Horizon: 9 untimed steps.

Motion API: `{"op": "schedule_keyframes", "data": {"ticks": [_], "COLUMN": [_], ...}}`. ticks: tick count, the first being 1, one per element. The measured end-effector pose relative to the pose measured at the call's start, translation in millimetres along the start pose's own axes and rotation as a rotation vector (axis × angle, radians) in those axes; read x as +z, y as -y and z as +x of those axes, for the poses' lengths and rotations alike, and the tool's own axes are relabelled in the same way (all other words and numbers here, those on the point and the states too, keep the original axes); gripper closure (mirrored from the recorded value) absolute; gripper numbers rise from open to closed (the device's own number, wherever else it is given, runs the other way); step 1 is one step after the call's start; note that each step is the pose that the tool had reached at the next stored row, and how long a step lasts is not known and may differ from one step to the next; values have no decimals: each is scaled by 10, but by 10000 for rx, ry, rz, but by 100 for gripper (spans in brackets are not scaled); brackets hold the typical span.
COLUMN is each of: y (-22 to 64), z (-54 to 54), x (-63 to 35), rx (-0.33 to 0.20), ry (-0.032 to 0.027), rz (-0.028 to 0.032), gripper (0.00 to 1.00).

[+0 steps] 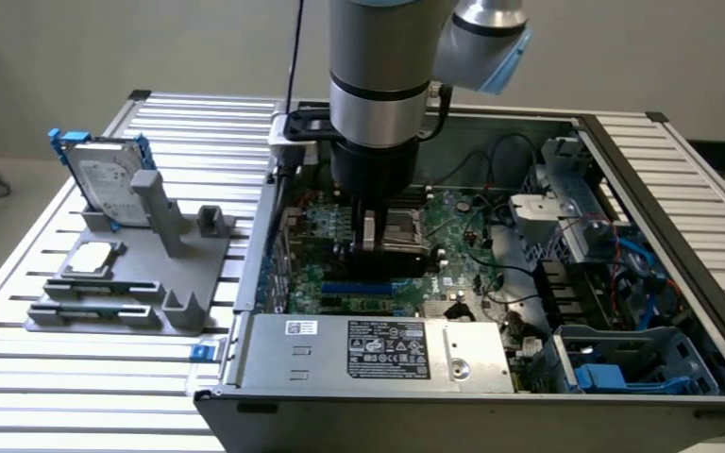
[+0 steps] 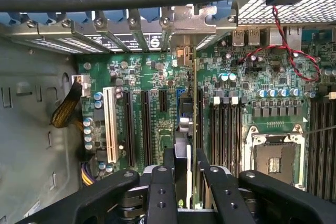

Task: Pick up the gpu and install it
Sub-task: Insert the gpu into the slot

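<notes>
My hand (image 2: 186, 182) is closed on the gpu (image 2: 195, 98), held edge-on over the motherboard (image 2: 152, 77) slots, one end at the case's (image 2: 31, 129) slotted wall. Light, stiff and fragile, I judge; best gripped by its board edges.

The gpu (image 2: 195, 103) has a shiny metal bracket; the gripper (image 2: 185, 161) looks matt black; the table (image 1: 110, 377) is ribbed bare metal.
</notes>
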State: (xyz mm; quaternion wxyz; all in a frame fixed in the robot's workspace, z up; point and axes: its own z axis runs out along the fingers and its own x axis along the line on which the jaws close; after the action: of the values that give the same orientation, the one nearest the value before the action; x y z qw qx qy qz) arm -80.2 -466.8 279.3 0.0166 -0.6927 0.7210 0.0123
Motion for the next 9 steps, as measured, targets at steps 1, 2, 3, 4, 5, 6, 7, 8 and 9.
{"op": "schedule_keyframes", "data": {"ticks": [1,2,3,4,5,6,7,8,9], "y": [0,1,1,1,1,1,2,2,2], "z": [4,10,18,24,29,34,40,47,52], "x": [6,13,18,20,20,22,23,24,27], "rx": [1,0,-1,0,0,0,-1,-1,0], "ry": [-1,-2,0,1,0,0,1,-1,0], "rz": [0,-1,0,1,0,0,1,0,0], "gripper": [74,74,74,74,74,74,74,74,74]}}
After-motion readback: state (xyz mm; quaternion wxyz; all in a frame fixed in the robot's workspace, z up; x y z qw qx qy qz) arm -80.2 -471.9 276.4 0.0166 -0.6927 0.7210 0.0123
